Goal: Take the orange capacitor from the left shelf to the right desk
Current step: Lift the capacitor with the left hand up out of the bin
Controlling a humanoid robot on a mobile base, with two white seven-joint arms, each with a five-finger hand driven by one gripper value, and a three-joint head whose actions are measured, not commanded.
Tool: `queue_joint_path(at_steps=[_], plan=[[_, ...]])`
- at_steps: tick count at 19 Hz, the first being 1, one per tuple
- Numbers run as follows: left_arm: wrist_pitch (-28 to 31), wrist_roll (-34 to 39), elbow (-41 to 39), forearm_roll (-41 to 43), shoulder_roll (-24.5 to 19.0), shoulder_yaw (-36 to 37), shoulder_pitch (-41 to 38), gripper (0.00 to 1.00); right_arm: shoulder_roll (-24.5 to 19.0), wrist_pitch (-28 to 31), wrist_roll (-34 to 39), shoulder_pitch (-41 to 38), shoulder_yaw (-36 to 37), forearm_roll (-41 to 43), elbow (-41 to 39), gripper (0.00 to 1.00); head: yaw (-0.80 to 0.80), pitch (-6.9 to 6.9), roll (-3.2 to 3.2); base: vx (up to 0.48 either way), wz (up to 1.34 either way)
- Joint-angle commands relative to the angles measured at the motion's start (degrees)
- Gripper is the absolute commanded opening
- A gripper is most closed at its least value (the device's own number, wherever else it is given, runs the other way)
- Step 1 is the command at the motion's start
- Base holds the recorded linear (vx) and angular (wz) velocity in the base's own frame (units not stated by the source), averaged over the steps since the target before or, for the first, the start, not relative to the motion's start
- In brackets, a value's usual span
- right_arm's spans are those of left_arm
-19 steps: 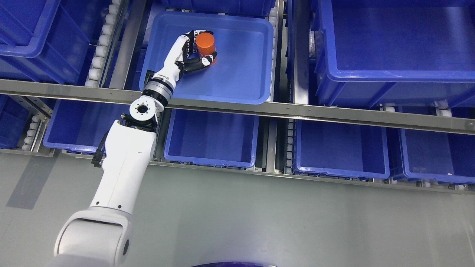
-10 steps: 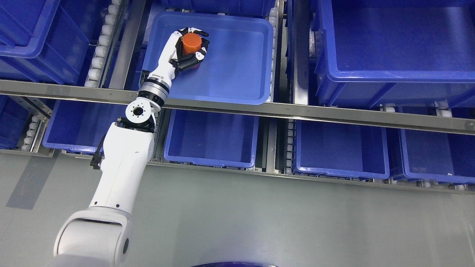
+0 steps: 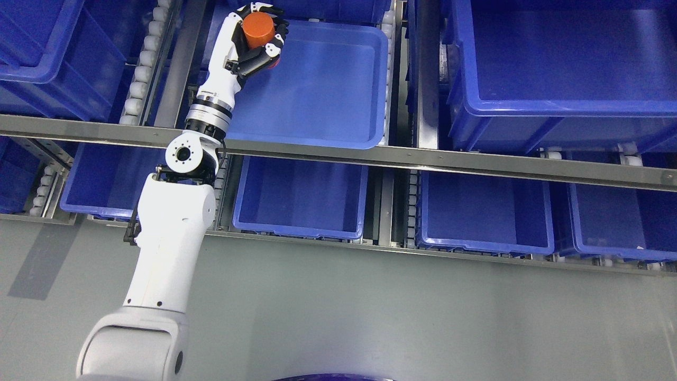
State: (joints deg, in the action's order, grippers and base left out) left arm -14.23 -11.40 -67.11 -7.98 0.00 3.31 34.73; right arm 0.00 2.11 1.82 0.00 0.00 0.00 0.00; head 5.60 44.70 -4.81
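Grey floor up front, then a metal rack with a lower row of blue bins. The left arm reaches up past the rail to the shallow blue tray. Its left hand has fingers wrapped tight around the orange capacitor, over the tray's far-left corner.

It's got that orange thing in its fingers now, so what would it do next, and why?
Probably draw the arm back toward itself, out of the shelf. The left robot hand is closed around the capacitor above the tray's far left corner, and the steel rail crosses in front, so it should stay high.
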Motion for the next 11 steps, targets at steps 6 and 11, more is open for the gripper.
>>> queue_joint_path(at_steps=[6,11], plan=[[-0.19,-0.11,-23.24,-2.74,-1.0,-0.06,-9.51,0.02,1.0,0.0,0.03,-0.79,0.62,0.0,-1.93,1.0,0.0,0.0,0.0,-0.006,-0.01],[-0.19,-0.11,-23.86,-2.74,-1.0,0.12,-9.42,0.02,1.0,0.0,0.03,-0.79,0.62,0.0,-1.93,1.0,0.0,0.0,0.0,-0.078,-0.12]])
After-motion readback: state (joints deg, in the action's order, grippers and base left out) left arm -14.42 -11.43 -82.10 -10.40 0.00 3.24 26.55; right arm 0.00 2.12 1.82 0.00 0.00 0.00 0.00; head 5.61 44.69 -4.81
